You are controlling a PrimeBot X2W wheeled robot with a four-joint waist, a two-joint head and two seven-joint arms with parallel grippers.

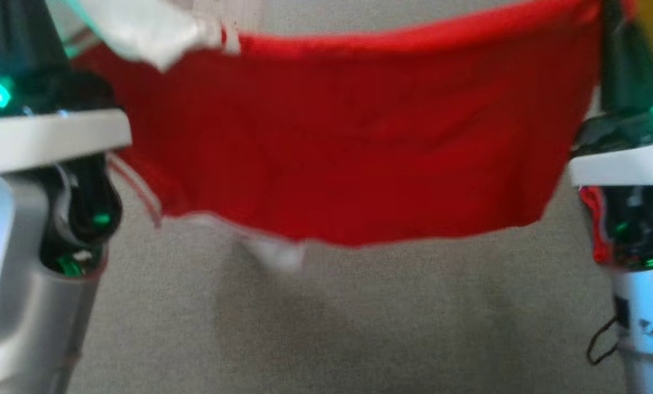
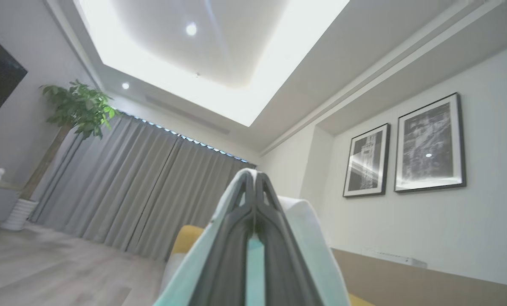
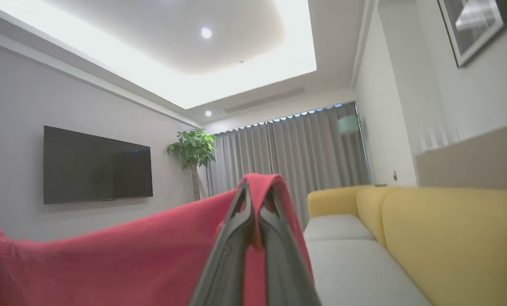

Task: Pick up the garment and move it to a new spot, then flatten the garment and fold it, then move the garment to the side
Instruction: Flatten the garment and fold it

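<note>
Hanging as a wide sheet, the red garment (image 1: 348, 142) is stretched between the 2 grippers, with white trim along its lower hem and a white patch (image 1: 156, 33) at its upper left corner. At that corner the left gripper (image 2: 253, 174) has its 2 fingers pressed together on the garment's pale cloth, which folds around both sides of them. At the garment's opposite upper corner the right gripper (image 3: 255, 187) is likewise clamped on red cloth that drapes over its fingertips. Below the garment lies a grey fabric surface (image 1: 359, 328) with a dim shadow on it; the hem looks lifted off it, though the blur leaves this unsure. Beyond the garment's right corner stands a yellow sofa (image 3: 448, 238) with grey seat cushions. Farther behind the garment are grey curtains (image 3: 304, 148), a potted plant (image 3: 191, 148), a dark wall screen (image 3: 96, 163) and 2 framed pictures (image 2: 429, 144).
</note>
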